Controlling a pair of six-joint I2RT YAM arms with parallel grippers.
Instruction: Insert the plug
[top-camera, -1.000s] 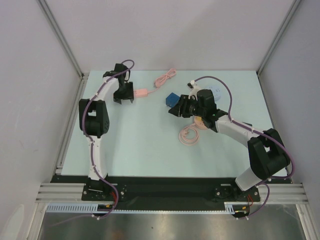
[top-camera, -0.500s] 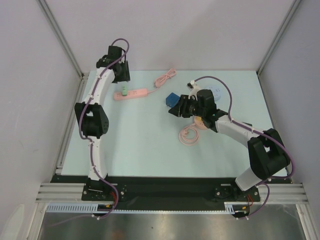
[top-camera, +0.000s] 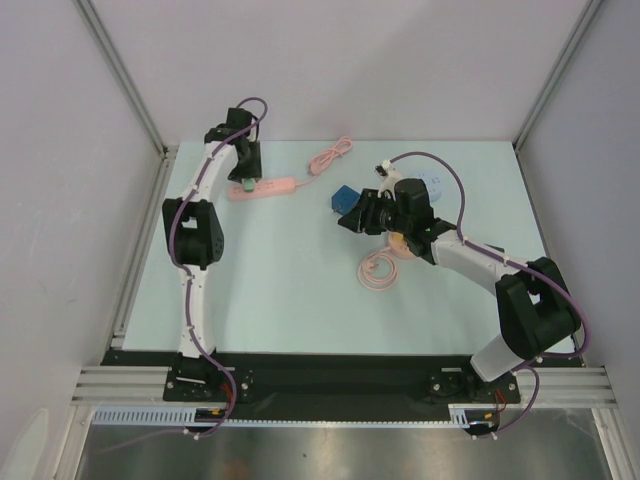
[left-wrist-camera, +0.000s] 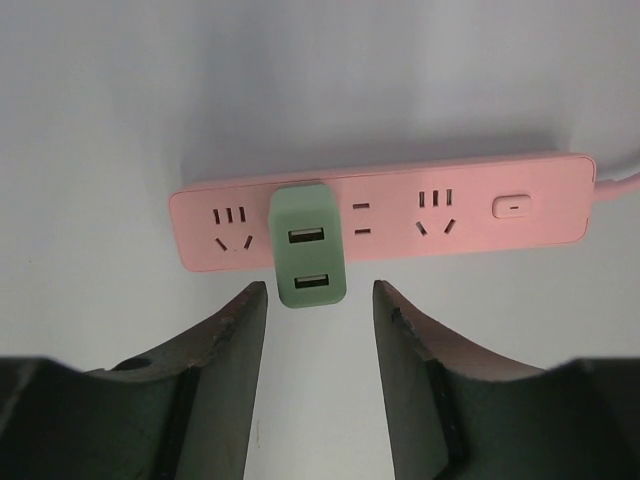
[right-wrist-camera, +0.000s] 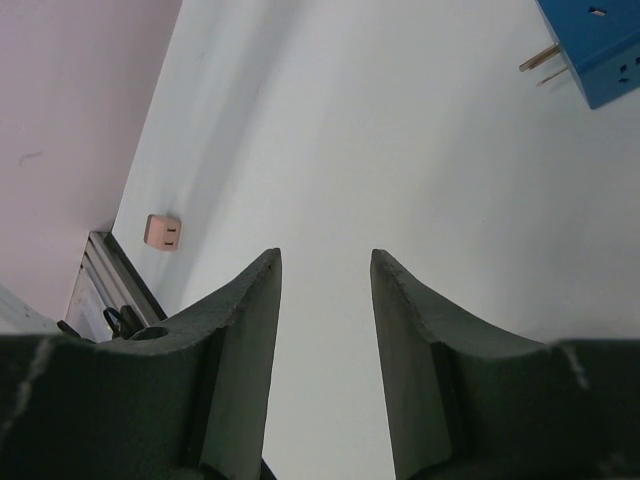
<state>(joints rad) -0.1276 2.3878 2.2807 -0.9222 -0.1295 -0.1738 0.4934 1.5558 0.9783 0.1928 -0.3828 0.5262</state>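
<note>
We see the left fingers (left-wrist-camera: 228, 345) parted, with bare tabletop (left-wrist-camera: 120, 90) between them; they grasp nothing and touch nothing. The gap between them is a little wider than the green plug (left-wrist-camera: 308, 248), which sits just beyond their tips, in line with that gap and apart from both. The plug is seated in the pink power strip (left-wrist-camera: 540, 205), in the second socket from the strip's left end as the left wrist view shows it. Its flat face, with two slots one above the other, looks straight up at the wrist camera. Its long axis runs across the strip, and one end overhangs the strip's long edge on the side toward the fingers.

From above we find the strip (top-camera: 270, 187) near the far left corner of the tabletop (top-camera: 280, 300), its length roughly along the far edge, with the green plug (top-camera: 243, 184) at its left end. The left fingers (top-camera: 246, 165) hang over it, on its far side.

The right fingers (right-wrist-camera: 245, 335) are also parted and empty, held over bare tabletop near the middle. A blue block (right-wrist-camera: 600, 45) lies ahead of them and to one side, well clear, its two metal prongs pointing away from its body. A coiled pink cable (top-camera: 378, 270) lies on the near side of the right fingers (top-camera: 352, 222)
</note>
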